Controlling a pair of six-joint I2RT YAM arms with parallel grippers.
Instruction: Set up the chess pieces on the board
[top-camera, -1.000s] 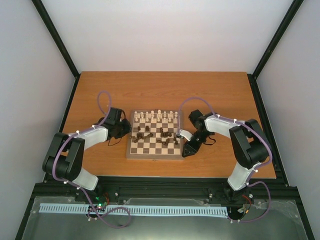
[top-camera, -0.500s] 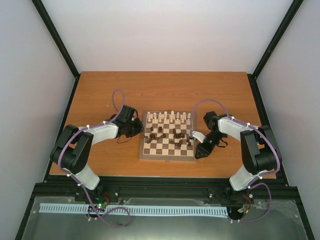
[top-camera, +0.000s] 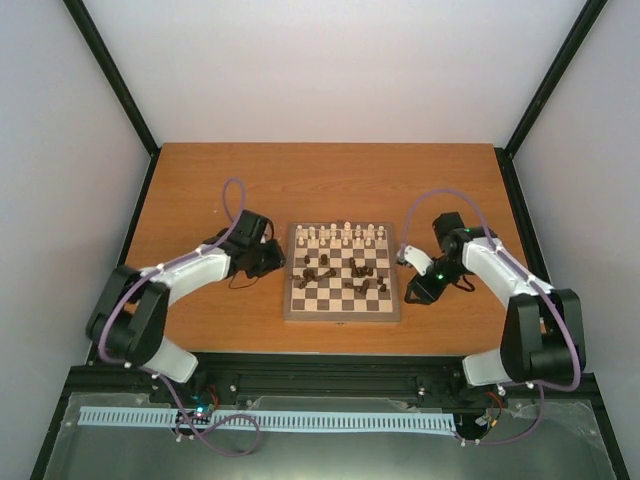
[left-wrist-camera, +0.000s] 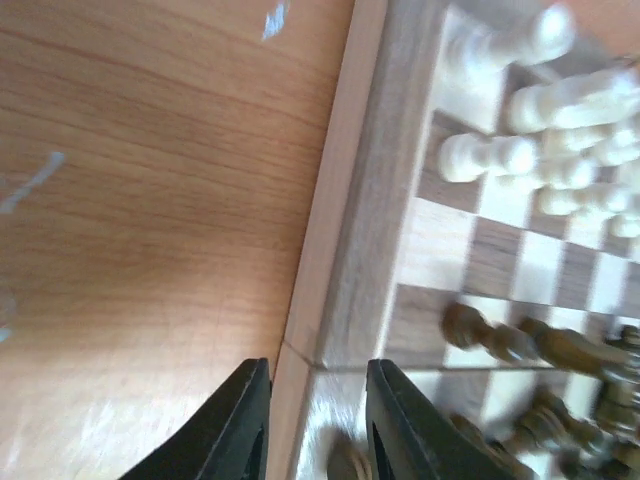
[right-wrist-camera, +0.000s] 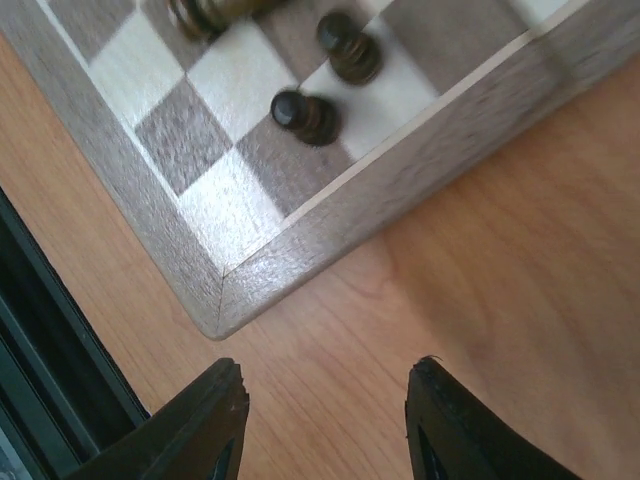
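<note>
The right hand (right-wrist-camera: 325, 420) hangs with its fingers partly open and nothing between them, over bare table (right-wrist-camera: 480, 300) just off the near right corner of the board (right-wrist-camera: 330, 230). The left hand (left-wrist-camera: 318, 410) is narrower. Its two fingers are only slightly parted and straddle the board's left rim, one over the table and one over the squares, and I can see no piece caught between them.

The cream pieces (top-camera: 340, 235) stand lined up along the far side of the board. The dark pieces (top-camera: 345, 272) are scattered across the middle squares, and the wrist view is too blurred to tell which stand and which lie. The near rows look mostly bare, so to my eye placing the dark set there is the job at hand.

Two dark pawns (right-wrist-camera: 305, 115) stand near the right hand's corner, and I'd say they are the natural first pick. The hand should come in over one, drop straight down and close on its head, keeping clear of the neighbour close beside it. The left hand would do well to lift off the rim before it swings, because a sideways drag there could shove the board and topple the cream row.

I can read no brand, label or lettering on the board, the pieces or the arms.
</note>
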